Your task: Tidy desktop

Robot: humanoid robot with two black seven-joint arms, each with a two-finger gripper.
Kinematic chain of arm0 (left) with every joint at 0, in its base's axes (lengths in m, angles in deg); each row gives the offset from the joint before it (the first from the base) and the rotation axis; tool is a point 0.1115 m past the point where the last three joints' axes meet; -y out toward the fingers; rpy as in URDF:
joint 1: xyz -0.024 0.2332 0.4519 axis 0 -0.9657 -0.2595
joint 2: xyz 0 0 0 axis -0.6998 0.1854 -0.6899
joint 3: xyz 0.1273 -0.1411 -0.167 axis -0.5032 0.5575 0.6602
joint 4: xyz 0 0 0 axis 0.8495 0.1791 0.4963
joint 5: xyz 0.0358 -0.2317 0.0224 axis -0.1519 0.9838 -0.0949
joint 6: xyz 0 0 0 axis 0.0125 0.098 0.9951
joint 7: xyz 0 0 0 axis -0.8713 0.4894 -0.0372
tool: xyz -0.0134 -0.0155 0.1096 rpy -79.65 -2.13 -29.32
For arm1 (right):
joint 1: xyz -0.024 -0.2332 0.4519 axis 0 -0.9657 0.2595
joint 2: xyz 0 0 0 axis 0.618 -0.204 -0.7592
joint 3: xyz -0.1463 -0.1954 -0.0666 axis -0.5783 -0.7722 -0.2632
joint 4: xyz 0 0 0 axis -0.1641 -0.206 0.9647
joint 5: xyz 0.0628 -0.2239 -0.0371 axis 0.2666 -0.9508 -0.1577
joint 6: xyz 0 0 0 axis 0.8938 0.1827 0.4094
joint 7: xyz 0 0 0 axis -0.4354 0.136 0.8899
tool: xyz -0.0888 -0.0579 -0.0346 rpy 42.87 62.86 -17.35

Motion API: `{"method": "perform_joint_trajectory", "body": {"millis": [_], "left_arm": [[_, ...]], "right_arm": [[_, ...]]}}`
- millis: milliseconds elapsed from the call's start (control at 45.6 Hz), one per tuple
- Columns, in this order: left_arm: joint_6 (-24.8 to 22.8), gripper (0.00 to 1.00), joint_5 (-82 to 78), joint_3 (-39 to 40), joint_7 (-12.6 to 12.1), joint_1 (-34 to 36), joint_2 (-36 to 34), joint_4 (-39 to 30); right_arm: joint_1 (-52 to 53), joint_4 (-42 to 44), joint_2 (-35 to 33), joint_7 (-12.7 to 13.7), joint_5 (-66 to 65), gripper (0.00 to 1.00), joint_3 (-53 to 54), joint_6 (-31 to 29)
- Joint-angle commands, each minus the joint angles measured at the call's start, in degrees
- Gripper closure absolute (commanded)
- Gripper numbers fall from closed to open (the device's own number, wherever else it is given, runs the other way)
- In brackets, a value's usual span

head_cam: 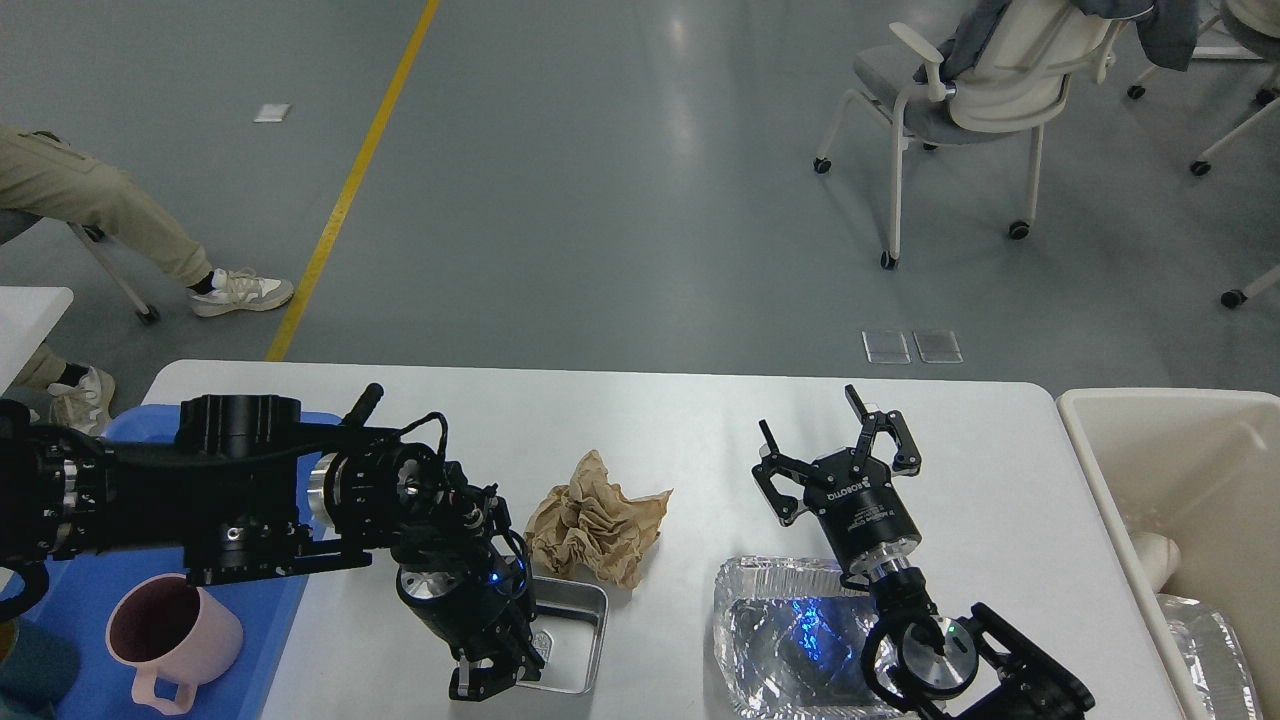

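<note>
Over the desktop (650, 420), right end effector (842, 432) points forward, spread empty; left one (495, 680) unclear.

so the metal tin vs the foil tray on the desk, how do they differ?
The metal tin is small, smooth and matte steel; the foil tray is bigger, crinkled and shiny, with a blue glint. The left claw sits at the tin's near left edge, whereas the right claw is open beyond the foil tray, clear of it. Both are shallow, rectangular and empty, on the white desktop.
</note>
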Motion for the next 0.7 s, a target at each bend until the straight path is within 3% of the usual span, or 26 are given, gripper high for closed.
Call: {"method": "perform_joint_trajectory", "body": {"millis": [0,176,351,461,614,680], "left_arm": [[-0.2,1.0,0.0,0.4,0.0,-0.1,-0.2,-0.1],[-0.3,0.98,0.0,2.5,-0.6,0.2,-2.3,-2.2],[-2.1,0.78,9.0,9.0,-1.5,-0.2,-6.5,-3.0],[-2.5,0.71,14.1,12.4,-4.8,-1.2,-10.2,-3.3],[-2.5,0.47,24.5,21.3,-10.0,-5.3,-16.0,-3.2],[-2.5,0.16,27.2,25.6,-11.6,-7.4,-18.6,-3.1]], "right_arm": [[0.0,0.0,-0.1,0.0,-0.1,0.0,0.0,0.0],[-0.1,0.3,-0.1,0.0,0.0,0.0,-0.1,0.0],[-0.1,0.3,0.0,0.0,0.0,0.0,-0.1,0.0],[-0.1,0.4,0.0,0.1,-0.1,0.0,-0.2,0.0],[-0.5,0.4,-0.2,0.0,-0.1,0.0,-0.2,0.0],[-0.6,0.4,-0.6,0.0,-0.1,0.0,-0.2,0.0]]}}
